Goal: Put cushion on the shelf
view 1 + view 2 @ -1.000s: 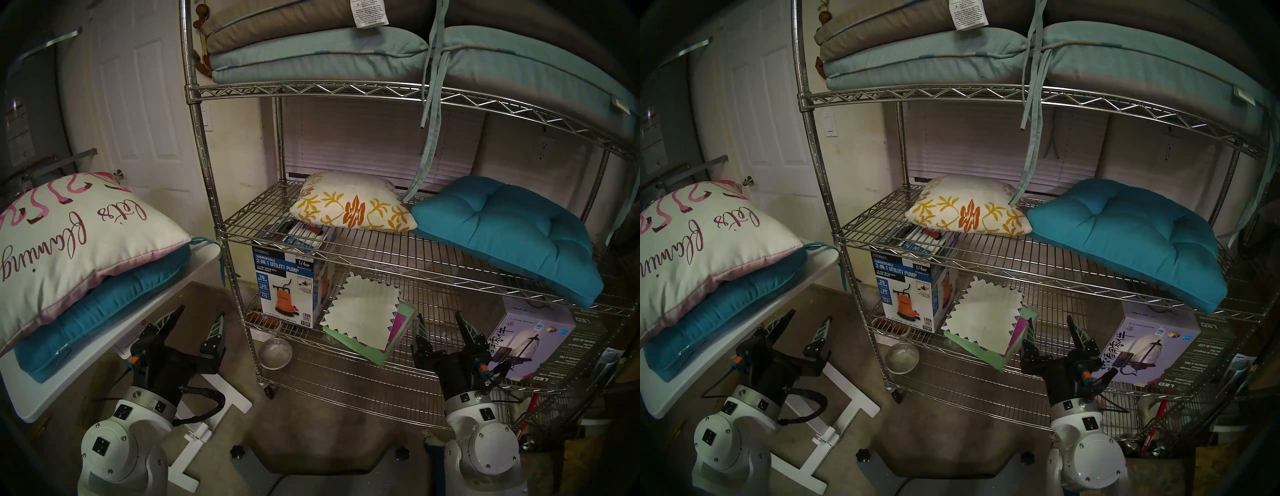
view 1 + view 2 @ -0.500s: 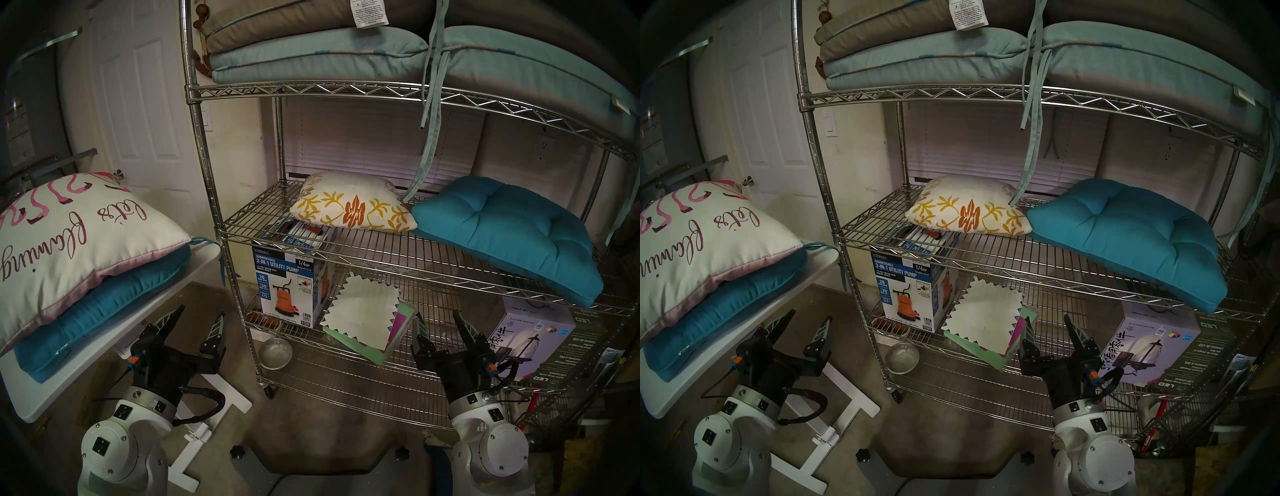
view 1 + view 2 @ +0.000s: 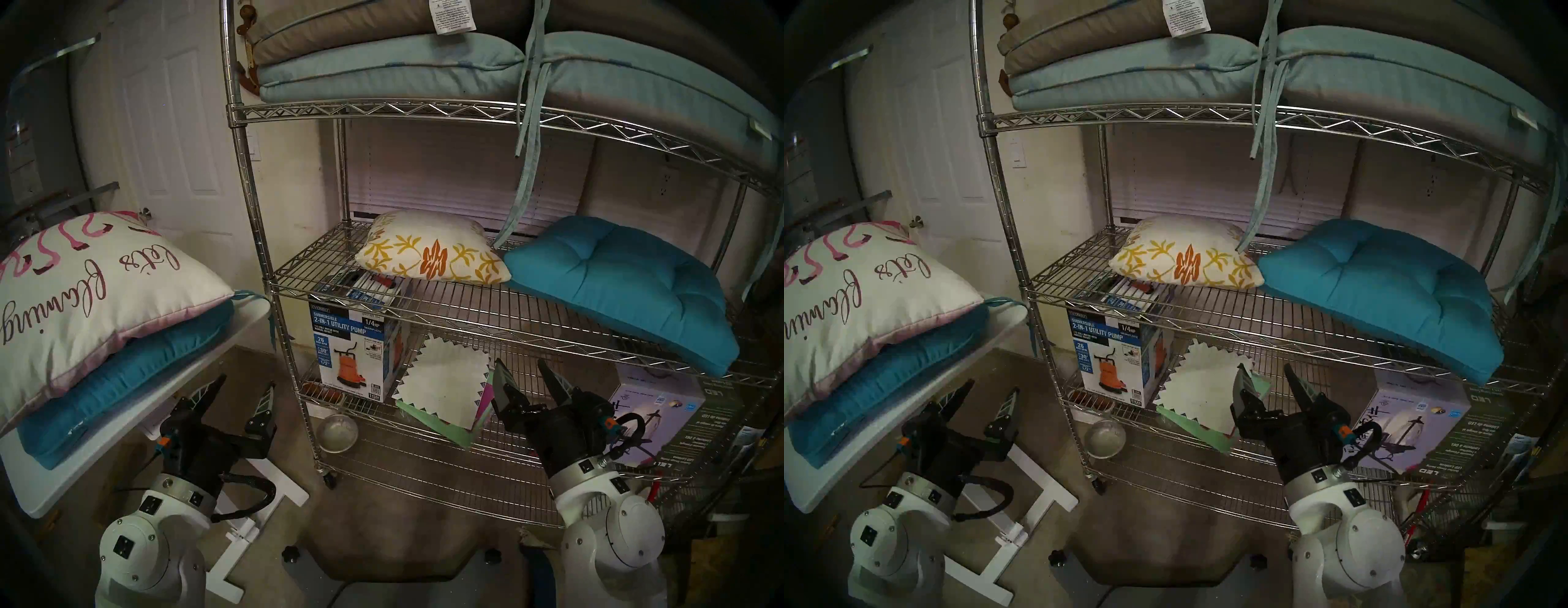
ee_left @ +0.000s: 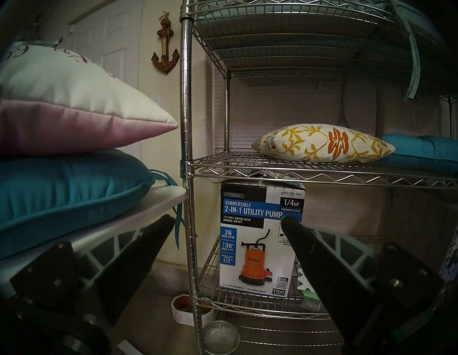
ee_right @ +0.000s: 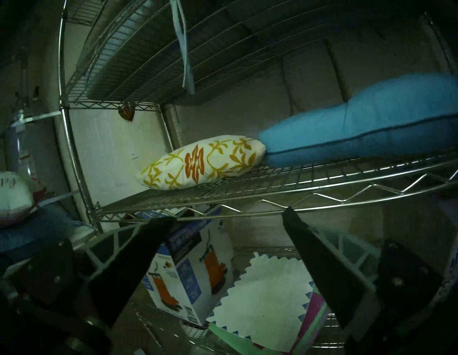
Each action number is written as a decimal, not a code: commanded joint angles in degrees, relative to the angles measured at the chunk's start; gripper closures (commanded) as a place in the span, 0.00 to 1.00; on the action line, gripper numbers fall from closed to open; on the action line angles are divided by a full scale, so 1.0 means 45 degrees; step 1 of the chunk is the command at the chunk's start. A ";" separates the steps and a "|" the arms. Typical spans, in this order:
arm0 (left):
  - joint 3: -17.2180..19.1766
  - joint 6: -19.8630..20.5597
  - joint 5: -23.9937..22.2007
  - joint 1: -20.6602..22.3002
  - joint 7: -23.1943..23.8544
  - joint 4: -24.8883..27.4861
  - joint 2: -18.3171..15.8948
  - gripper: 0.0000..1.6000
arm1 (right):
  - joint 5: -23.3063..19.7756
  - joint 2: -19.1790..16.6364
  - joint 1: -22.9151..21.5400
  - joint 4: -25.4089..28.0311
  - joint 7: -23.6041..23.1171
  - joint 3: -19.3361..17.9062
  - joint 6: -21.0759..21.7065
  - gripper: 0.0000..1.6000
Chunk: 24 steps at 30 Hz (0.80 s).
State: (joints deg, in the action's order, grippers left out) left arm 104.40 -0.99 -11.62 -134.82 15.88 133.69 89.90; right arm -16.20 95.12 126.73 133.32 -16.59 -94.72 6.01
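Observation:
A white and pink lettered cushion [image 3: 85,284] lies on a teal cushion [image 3: 119,382] on a small white table [image 3: 140,418] at my left. The chrome wire shelf [image 3: 424,111] stands ahead. Its middle tier holds a floral cushion [image 3: 428,250] and a teal tufted cushion [image 3: 619,284]. My left gripper [image 3: 245,382] is open and empty below the table's edge. My right gripper [image 3: 519,367] is open and empty in front of the lower tier, under the middle tier's front rail. The left wrist view shows both stacked cushions [image 4: 74,109] at left.
Long grey and pale blue cushions [image 3: 382,63] fill the top tier, with ties [image 3: 526,127] hanging down. The lower tier holds a pump box [image 3: 354,356], zigzag-edged paper sheets [image 3: 445,390] and a lantern box [image 3: 653,420]. A metal bowl [image 3: 337,433] sits on the bottom tier. A white door [image 3: 169,127] is behind.
My right gripper has risen and swung left toward the paper sheets, its arm leaning further left. The left arm and all cushions have not moved.

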 commanded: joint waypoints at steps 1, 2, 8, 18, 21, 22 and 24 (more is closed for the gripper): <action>-0.0004 -0.0029 0.0002 0.0009 0.0018 0.0221 -0.0013 0.00 | -0.1324 -0.0150 -0.0859 0.0740 0.0241 0.0378 0.1147 0.00; -0.0004 -0.0029 0.0002 0.0010 0.0018 0.0220 -0.0014 0.00 | -0.1461 -0.0211 -0.0965 0.0787 0.0258 0.0428 0.1312 0.00; -0.0004 -0.0030 0.0001 0.0011 0.0017 0.0218 -0.0014 0.00 | -0.2303 -0.0377 -0.1747 0.0933 0.0859 0.0657 0.2198 0.00; -0.0004 -0.0031 0.0000 0.0011 0.0016 0.0217 -0.0016 0.00 | -0.3845 -0.0752 -0.3117 0.0623 0.2255 0.1347 0.3388 0.00; -0.0005 -0.0031 0.0000 0.0011 0.0016 0.0217 -0.0016 0.00 | -0.4483 -0.0879 -0.3489 0.0434 0.2723 0.1650 0.3572 0.00; -0.0005 -0.0031 0.0000 0.0011 0.0016 0.0217 -0.0016 0.00 | -0.4647 -0.0910 -0.3744 0.0312 0.2887 0.1745 0.3652 0.00; -0.0005 -0.0033 -0.0001 0.0013 0.0016 0.0213 -0.0017 0.00 | -0.5286 -0.0977 -0.3627 0.0366 0.3168 0.1908 0.3634 0.00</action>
State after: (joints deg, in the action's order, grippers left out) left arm 104.40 -1.00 -11.65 -134.81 15.87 133.66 89.89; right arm -33.78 91.72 115.03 134.88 -5.38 -88.80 21.80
